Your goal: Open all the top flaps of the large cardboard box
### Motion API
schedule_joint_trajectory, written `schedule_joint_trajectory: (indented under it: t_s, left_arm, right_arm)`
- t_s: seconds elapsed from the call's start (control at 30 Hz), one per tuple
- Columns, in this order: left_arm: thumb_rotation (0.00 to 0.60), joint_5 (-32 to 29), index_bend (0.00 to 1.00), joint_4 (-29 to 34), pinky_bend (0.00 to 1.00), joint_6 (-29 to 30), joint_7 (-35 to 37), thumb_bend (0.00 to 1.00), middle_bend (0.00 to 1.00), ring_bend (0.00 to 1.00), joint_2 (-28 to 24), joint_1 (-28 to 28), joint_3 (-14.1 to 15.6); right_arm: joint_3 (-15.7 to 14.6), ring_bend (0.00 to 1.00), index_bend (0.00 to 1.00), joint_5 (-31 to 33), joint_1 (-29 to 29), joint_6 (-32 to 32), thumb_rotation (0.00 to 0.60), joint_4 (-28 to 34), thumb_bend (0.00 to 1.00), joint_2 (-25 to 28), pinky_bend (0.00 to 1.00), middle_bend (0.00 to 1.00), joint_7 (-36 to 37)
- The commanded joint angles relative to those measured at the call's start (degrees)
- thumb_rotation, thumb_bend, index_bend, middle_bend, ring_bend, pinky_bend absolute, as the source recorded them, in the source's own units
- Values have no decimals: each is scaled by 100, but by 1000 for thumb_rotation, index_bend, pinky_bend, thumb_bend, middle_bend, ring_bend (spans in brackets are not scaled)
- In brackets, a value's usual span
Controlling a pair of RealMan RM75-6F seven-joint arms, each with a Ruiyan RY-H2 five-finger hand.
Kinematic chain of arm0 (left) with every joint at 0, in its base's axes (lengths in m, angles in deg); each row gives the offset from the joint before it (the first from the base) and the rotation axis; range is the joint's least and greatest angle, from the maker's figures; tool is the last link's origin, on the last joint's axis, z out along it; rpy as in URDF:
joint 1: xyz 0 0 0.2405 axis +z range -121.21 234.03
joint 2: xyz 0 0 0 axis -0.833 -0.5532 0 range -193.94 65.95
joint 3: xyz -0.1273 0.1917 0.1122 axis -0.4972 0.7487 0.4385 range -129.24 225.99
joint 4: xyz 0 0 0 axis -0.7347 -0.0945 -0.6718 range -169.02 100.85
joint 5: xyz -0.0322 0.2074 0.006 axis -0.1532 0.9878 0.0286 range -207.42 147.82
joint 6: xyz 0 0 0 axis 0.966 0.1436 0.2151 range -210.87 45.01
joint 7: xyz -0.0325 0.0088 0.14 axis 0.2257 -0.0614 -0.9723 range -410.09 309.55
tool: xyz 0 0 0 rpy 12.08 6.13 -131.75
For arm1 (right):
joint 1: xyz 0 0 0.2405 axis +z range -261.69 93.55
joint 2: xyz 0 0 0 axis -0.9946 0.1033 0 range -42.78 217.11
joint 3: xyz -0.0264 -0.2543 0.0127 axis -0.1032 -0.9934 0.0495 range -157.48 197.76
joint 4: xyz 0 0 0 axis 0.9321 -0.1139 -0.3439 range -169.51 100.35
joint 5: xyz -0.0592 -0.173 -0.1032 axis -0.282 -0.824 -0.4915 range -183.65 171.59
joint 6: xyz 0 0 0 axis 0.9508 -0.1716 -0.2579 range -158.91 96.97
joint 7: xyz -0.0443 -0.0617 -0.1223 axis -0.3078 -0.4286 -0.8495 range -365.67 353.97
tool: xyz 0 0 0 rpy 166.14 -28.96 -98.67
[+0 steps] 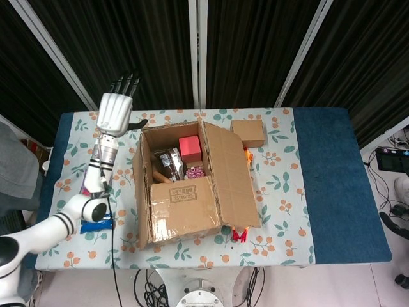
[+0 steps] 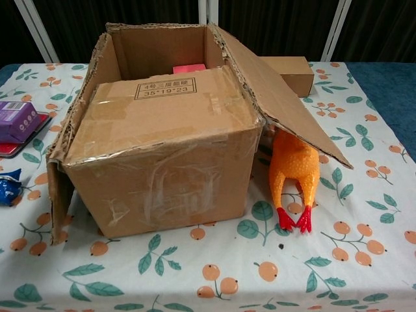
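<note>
The large cardboard box (image 1: 185, 192) stands mid-table. Its near flap (image 2: 162, 107) lies flat over the front half of the opening. The right flap (image 1: 233, 179) slopes outward and down, and the left flap (image 2: 57, 188) hangs down the left side. The far flap is folded back out of sight behind the box. Inside show a red box (image 1: 190, 149) and a dark packet (image 1: 169, 162). My left hand (image 1: 115, 110) is raised beyond the box's far left corner, fingers spread, holding nothing and clear of the cardboard. The chest view shows no hand. My right hand is out of both views but for its thumb, at the head view's right edge.
An orange rubber chicken (image 2: 294, 170) lies under the right flap. A small cardboard box (image 1: 248, 132) sits behind the big box on the right. A purple box (image 2: 16, 120) and a blue packet (image 2: 8, 185) lie to the left. A blue cloth (image 1: 339, 179) covers the table's right end.
</note>
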Motion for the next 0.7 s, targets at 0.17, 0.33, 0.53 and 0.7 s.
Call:
schedule_joint_trajectory:
  t_s: [0.17,0.33,0.53,0.7]
  left_arm:
    - [429,-130,84,3675,206,792,17,73,66,79,-2806,2299,810]
    - [424,385,84,3771,203,1398,345,75,66,79,-2999,3074,1410]
    - [421,865,84,3763,202,1817,536,87,67,79,-3035,3706,1994]
    - [484,1180,82,3710,202,2122,706,88,67,78,-3025,4085,2280]
  right_arm:
    - [214,0,0,-391,642,602,600,922,105,514,0,0,-529]
    - [557,0,0,-378,1498,1607,600,1752,188,890,0,0,-656]
    - [1081,0,0,637,2874,3518,600,2684,302,935,0,0,-1974]
    - [1388,0,0,2516,4249,4914,600,3049,327,505,0,0,-3430]
